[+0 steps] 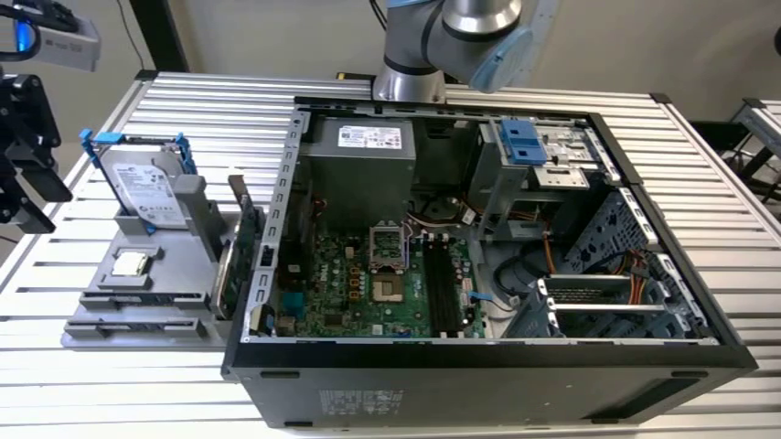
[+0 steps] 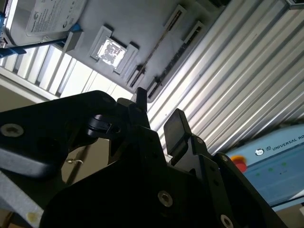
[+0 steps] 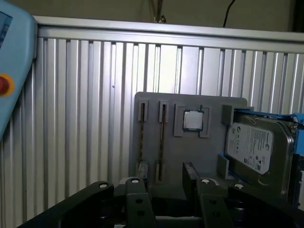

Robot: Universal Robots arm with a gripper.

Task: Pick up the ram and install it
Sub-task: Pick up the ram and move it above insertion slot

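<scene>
- Your gripper has its fingers spread apart with nothing between them. The first wrist view shows bare tray through the gap.
- The ram stands on its thin edge in a long slot of the grey tray, just ahead of the fingers and not touched by them.
- In the first wrist view the stick's long axis runs straight away from the gripper, in line with the gap. I judge that the jaws would therefore close across its flat faces, not along its length.
- A second slot lies parallel and close beside the first, and it seems to hold a similar stick. Mind which one you centre on.
- Further along the tray sit the processor chip and the hard drive, both clear of the ram.
- In the exterior view, the gripper hangs at the view's far left edge, off to the side of the tray.
- Farthest off, towards that view's right, the open computer case holds the black memory slots, well apart from the ram.
</scene>
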